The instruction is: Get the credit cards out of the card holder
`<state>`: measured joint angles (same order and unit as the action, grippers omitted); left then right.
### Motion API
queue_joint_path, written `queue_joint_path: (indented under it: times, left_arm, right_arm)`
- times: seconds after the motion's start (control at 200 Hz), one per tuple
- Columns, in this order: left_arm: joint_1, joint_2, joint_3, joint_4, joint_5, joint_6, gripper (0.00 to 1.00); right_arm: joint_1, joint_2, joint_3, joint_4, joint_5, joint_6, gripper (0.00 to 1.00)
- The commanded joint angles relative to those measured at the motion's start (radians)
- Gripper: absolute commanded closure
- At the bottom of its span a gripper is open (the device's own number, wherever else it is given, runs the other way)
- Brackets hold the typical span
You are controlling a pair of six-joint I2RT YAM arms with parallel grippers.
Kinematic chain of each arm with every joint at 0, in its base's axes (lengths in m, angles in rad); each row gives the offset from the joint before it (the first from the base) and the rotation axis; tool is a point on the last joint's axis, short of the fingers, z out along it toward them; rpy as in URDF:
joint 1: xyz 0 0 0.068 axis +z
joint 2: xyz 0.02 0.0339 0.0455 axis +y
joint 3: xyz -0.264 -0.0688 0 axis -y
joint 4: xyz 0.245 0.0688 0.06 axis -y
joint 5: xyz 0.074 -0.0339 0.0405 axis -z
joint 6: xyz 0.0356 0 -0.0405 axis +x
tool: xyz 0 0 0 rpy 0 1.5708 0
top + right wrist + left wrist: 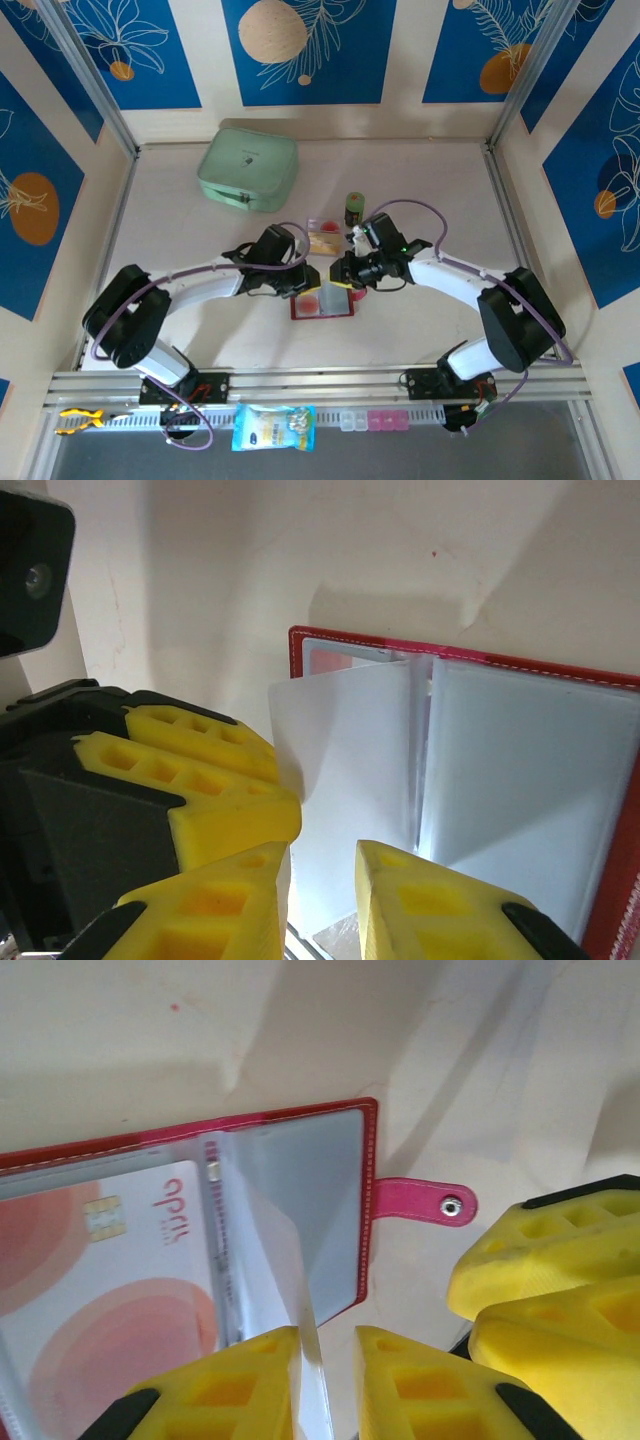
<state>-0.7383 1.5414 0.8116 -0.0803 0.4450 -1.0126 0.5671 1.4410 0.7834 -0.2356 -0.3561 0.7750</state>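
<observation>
The dark-red card holder (pixel 337 308) lies open on the table between the arms, strap tab (pixel 420 1200) pointing away from it. In the left wrist view, a card with pink-red circles (pixel 110 1290) sits in a clear sleeve. One clear sleeve (pixel 300 1290) stands up between the fingers of my left gripper (pixel 325 1338), resting against one finger with a gap to the other. My right gripper (pixel 322 850) hovers over the white sleeves (pixel 350 750), jaws slightly apart. Both grippers meet over the holder (pixel 305 280) (pixel 345 272). Orange-yellow credit cards (pixel 323 240) lie just behind it.
A small green can (pixel 355 208) stands behind the loose cards. A mint-green zip case (pixel 248 170) sits at the back left. Metal frame rails run along the table's sides and near edge.
</observation>
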Motion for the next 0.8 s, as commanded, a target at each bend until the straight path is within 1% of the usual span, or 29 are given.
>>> queue_joint_path:
  times: [0.0,0.275,0.555,0.79]
  left_arm:
    - [-0.020,0.034,0.038,-0.019,0.021,0.007,0.81]
    - [-0.047,0.121,0.108,0.002,0.034,0.009,0.83]
    - [-0.075,0.221,0.203,-0.002,0.063,0.030,0.82]
    - [-0.105,0.287,0.262,-0.006,0.088,0.039,0.79]
  right_arm:
    - [-0.012,-0.034,-0.012,-0.050,0.001,-0.008,0.75]
    - [-0.030,-0.088,-0.037,-0.075,0.010,-0.006,0.76]
    - [-0.063,-0.161,-0.053,-0.128,0.022,-0.014,0.76]
    - [-0.079,-0.198,-0.067,-0.150,0.027,-0.013,0.76]
